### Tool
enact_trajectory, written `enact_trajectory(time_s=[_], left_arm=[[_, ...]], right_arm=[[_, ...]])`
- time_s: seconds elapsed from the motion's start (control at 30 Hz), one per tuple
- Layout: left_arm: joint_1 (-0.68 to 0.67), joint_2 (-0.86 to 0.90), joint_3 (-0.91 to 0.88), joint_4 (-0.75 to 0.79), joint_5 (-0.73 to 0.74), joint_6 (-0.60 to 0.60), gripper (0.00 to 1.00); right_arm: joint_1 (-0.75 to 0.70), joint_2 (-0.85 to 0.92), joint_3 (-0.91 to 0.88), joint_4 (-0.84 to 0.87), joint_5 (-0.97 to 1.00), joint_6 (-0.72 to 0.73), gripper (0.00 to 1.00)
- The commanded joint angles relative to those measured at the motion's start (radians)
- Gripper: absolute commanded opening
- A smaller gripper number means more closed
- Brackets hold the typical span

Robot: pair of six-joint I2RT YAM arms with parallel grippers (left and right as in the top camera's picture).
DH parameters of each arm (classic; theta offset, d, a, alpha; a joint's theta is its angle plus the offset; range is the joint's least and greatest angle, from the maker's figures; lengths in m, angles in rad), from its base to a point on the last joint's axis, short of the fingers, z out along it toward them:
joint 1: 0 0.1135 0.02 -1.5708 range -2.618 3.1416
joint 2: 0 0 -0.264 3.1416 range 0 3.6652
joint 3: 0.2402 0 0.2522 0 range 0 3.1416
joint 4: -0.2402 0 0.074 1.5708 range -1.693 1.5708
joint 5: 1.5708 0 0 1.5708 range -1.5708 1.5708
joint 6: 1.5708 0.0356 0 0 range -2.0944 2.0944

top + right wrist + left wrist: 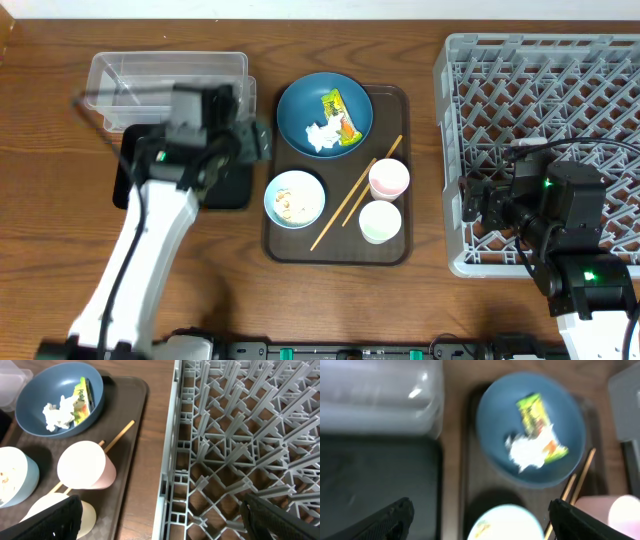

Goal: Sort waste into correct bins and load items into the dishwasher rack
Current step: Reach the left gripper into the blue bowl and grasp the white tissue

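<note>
1. My left gripper [252, 140] has its jaws wide apart with nothing between them. It hangs over the far right corner of the black tray [228, 190], just left of the brown serving tray [385, 255].
2. In the left wrist view, the dark-blue plate [298, 112] sits ahead of the fingers, on the far left part of the serving tray.
3. The yellow-green wrapper [335, 108] and the crumpled white paper scraps [321, 136] lie on that plate, touching each other.
4. The light-blue bowl [268, 198] stands near of the plate on the same tray, with white food bits [290, 205] inside.
5. The chopsticks [350, 200] lie slanted from near left to far right, between the bowl and the cups.
6. The pink cup [389, 180] stands right of the chopsticks, and the white cup [380, 222] is just near of it.
7. The clear tub [170, 65] sits at the far left, just beyond the black tray.
8. My right gripper [470, 205] is spread fully and holds nothing. It hovers over the near left edge of the grey rack [540, 90].
9. The rack fills the right side of the table [50, 250], well apart from the serving tray, and I see nothing loaded among its pegs.
</note>
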Motion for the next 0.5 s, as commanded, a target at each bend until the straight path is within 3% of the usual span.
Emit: enact_trajectory(time_s=[0.0, 0.47], left_arm=[[-0.039, 0.111, 0.105, 0.024, 0.009, 0.016, 0.89], [-0.187, 0.461, 0.171, 0.227, 0.01, 0.016, 0.89]], right_arm=[[0.005, -0.005, 0.021, 0.0, -0.008, 0.007, 0.99], [0.005, -0.005, 0.021, 0.001, -0.008, 0.007, 0.99]])
